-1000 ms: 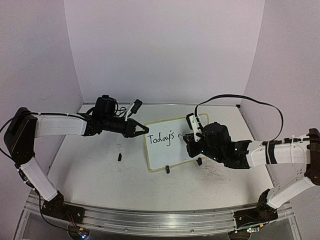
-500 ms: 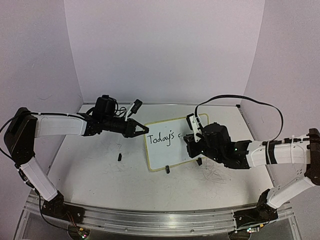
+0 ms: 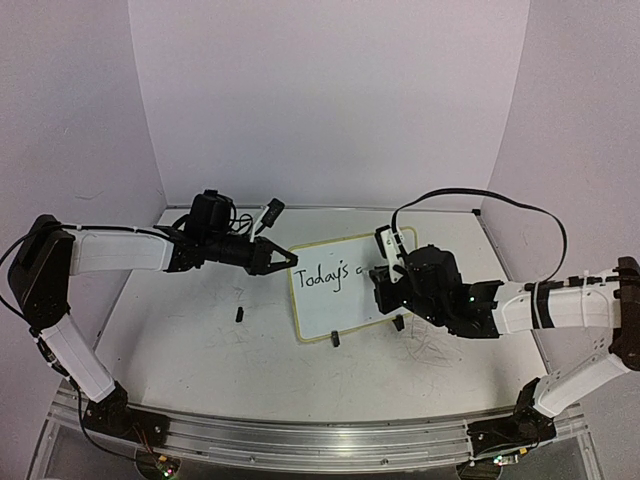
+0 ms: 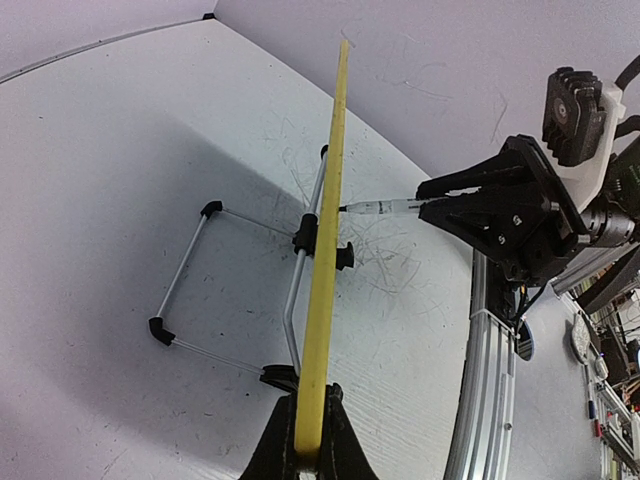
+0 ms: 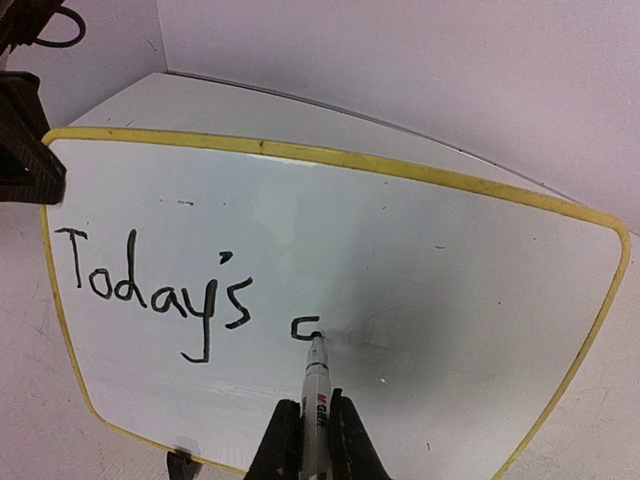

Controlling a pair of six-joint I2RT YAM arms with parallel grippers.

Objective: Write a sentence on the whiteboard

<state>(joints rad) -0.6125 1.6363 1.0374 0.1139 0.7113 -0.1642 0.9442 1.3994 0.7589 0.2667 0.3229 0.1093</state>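
Yellow-rimmed whiteboard [image 5: 420, 240] pinched by L claw [image 4: 308, 445]; R claw [image 5: 310, 430] pinching marker [image 5: 316, 380], tip on whiteboard.

1. Handwritten sentence [image 5: 150, 290], black marker ink, one line, on the left half of the whiteboard [image 5: 430, 250].
- Reads "Today's": capital T, lower-case o, d, a, y, an apostrophe, then s. The tail of the y drops below the line.
- Just right of the s is a small open curve like a lower-case c, with the marker tip touching it.
- It is clearest in the right wrist view. The top view shows the same word smaller but still readable.

2. Printed label on the barrel of the marker [image 5: 316, 400].
- Red and black characters run lengthwise, too small and foreshortened to read.

3. Left wrist view.
- The whiteboard is seen edge-on, so its writing is hidden.
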